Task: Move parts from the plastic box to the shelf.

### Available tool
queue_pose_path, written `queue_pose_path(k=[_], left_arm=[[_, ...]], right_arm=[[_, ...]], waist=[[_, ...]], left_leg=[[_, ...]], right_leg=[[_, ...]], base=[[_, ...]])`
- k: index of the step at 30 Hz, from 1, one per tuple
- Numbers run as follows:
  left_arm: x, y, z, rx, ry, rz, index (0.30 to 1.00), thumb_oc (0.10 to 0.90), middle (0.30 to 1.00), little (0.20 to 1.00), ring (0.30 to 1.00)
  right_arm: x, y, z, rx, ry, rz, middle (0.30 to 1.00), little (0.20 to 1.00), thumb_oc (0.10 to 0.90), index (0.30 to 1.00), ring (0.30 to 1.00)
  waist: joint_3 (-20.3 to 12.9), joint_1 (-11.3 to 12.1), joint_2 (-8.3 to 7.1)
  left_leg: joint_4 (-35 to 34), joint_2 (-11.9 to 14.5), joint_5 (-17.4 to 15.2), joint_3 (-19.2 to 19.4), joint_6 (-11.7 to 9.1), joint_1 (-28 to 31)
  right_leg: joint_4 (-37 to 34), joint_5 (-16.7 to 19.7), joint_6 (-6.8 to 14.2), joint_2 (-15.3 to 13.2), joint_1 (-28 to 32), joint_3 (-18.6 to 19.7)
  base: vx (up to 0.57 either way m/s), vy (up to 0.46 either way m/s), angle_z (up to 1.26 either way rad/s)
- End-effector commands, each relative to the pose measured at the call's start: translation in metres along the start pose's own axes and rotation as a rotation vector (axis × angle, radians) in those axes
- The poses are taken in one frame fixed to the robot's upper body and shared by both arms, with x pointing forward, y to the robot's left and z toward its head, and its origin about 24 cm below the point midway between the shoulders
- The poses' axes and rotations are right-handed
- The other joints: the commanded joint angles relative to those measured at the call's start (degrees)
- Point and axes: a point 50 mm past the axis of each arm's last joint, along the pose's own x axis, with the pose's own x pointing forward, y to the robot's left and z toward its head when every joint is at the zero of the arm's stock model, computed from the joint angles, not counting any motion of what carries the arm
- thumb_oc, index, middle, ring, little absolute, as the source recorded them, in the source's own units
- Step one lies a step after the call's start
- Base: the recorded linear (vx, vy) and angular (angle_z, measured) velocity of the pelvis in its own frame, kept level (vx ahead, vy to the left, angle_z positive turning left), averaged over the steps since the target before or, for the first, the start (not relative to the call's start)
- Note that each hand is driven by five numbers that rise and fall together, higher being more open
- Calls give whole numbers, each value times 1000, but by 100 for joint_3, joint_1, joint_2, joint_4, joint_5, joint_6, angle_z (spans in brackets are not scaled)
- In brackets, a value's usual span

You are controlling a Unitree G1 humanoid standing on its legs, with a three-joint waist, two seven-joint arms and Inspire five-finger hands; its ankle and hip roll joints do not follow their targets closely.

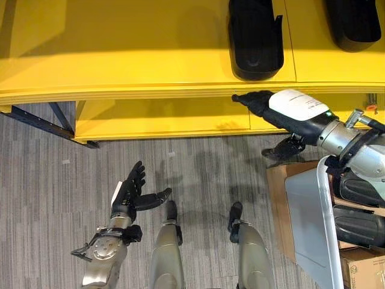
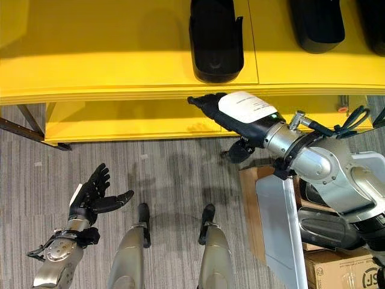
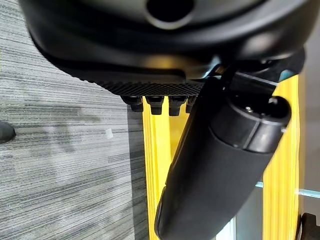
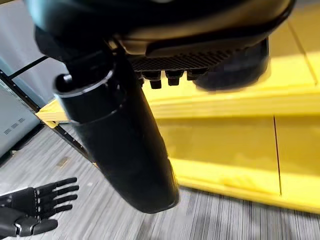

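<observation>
Three black moulded parts lie on the top of the yellow shelf (image 1: pixel 150 66): one part (image 1: pixel 255 39) in the middle and two more parts to the right. My right hand (image 1: pixel 260 102) hangs open and empty just below the middle part, at the shelf's front edge, with straight fingers pointing left. More black parts (image 1: pixel 358 189) rest in the grey plastic box (image 1: pixel 307 223) at the lower right. My left hand (image 1: pixel 129 189) is held open with nothing in it, low over the floor at the lower left; it also appears as the left hand (image 4: pixel 35 197) in the right wrist view.
A lower yellow shelf board (image 1: pixel 162 117) sits under the top one, on a dark metal frame (image 1: pixel 42 123) at the left. Cardboard boxes (image 1: pixel 280 192) stand under and beside the plastic box. Grey striped carpet (image 1: pixel 60 180) covers the floor in front of the shelf.
</observation>
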Motion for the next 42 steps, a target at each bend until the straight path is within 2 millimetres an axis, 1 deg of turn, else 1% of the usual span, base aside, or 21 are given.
queue_pose_path(k=[1,4,10,20,24,35,40,42], left_arm=[[-9,-1,28,30,-150,-62,1000,900,1000,1000,1000],[-9,-1,28,30,-152,-65,1000,900,1000,1000,1000],[-7,-3,29,29,-155,-72,1000,900,1000,1000,1000],[-6,-1,31,27,-163,-50,1000,900,1000,1000,1000],[-5,-2,31,25,-166,-55,1000,900,1000,1000,1000],[-3,-2,32,13,-172,-48,1000,900,1000,1000,1000],[-4,-1,31,4,-164,-45,1000,900,1000,1000,1000],[-4,-1,31,5,-164,-43,1000,900,1000,1000,1000]], right_arm=[[2,-45,20,-53,-96,-163,1000,1000,900,1000,1000],[5,-42,15,-34,-79,-159,1000,1000,900,1000,1000],[11,-41,-1,-18,-7,-180,1000,1000,900,1000,1000],[16,-55,-8,-94,43,-288,1000,1000,900,1000,1000],[23,-63,-9,-137,63,-324,1000,1000,900,1000,1000],[41,-75,-13,-193,102,-318,1000,1000,900,1000,1000],[46,-74,-20,-190,141,-291,1000,1000,900,1000,1000],[47,-69,-24,-182,156,-271,1000,1000,900,1000,1000]], waist=[[-445,93,-54],[-429,108,-46],[-414,144,-16],[-409,181,15],[-411,216,25],[-395,266,14],[-371,293,16],[-359,293,16]], left_leg=[[-75,642,-188,-55,-418,283],[-80,638,-186,-61,-414,277],[-81,636,-189,-81,-402,267],[-67,629,-201,-79,-380,246],[-52,629,-215,-76,-372,239],[-45,637,-216,-89,-369,219],[-42,632,-212,-95,-369,207],[-49,628,-211,-94,-370,203]], right_leg=[[-272,134,454,-426,176,445],[-275,137,456,-432,187,428],[-282,135,454,-440,201,402],[-268,131,445,-429,184,416],[-264,126,440,-425,174,415],[-231,107,416,-398,146,431],[-222,104,414,-400,135,420],[-226,104,414,-404,139,419]], base=[[0,0,0],[0,0,0],[0,0,0],[0,0,0],[0,0,0],[0,0,0],[0,0,0],[0,0,0]])
